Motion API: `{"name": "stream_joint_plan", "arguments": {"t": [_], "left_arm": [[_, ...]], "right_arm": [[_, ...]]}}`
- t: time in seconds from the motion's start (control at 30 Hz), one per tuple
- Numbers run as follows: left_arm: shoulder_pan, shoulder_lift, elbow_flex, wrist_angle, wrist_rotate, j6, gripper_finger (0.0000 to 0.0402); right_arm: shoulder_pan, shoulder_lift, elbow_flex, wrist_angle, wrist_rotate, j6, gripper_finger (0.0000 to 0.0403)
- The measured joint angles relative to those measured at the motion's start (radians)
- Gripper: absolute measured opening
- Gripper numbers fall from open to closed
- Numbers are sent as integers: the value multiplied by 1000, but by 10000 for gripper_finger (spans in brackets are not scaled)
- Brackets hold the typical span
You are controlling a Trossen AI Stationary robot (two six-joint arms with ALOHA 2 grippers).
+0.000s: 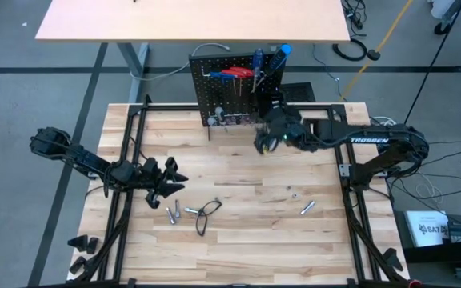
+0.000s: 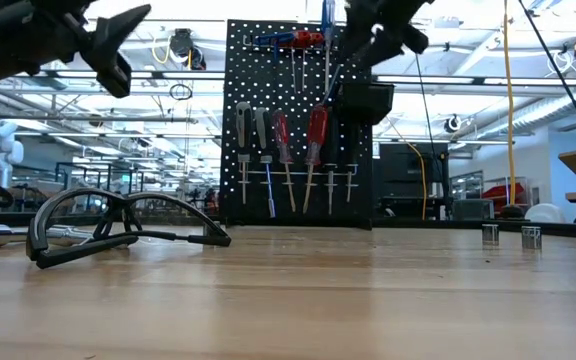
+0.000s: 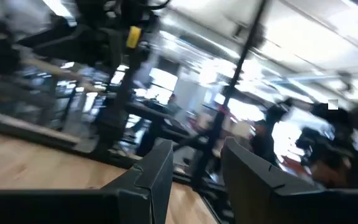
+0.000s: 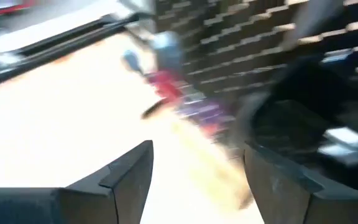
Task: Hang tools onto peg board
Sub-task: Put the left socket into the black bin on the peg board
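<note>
Tools [image 1: 189, 212] lie loose on the counter [image 1: 246, 240] below our left fingers [image 1: 166, 180], which are parted and empty. Our right fingers [image 1: 264, 142], released and empty beside the peg board [image 1: 214, 96], should back away cleanly without snagging hung screwdrivers.

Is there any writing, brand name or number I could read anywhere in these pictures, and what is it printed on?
"TROSSEN": white letters on the right arm, seen from above.
"SAT" or similar: on a white box on the floor by the table's right edge; its smaller print is too small to read.
Peg board and its tools: no readable markings.
Both wrist views: too blurred to read anything.
</note>
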Motion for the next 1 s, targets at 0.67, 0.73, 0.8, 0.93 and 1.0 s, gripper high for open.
{"name": "stream_joint_plan", "arguments": {"t": [0.67,0.73,0.8,0.93,1.0], "left_arm": [[-100,117,421,-951,-108,131,137],[-100,144,433,-967,-111,130,137],[-100,164,440,-1023,-104,130,137],[-96,177,441,-1100,-109,107,137],[-86,177,448,-1071,-110,96,137]], "right_arm": [[523,141,-63,-173,-48,577,234],[545,154,-99,-162,-45,630,234],[566,161,-137,-129,-47,672,234],[593,172,-200,-44,-43,715,233],[602,175,-221,-11,-42,717,233]]}}
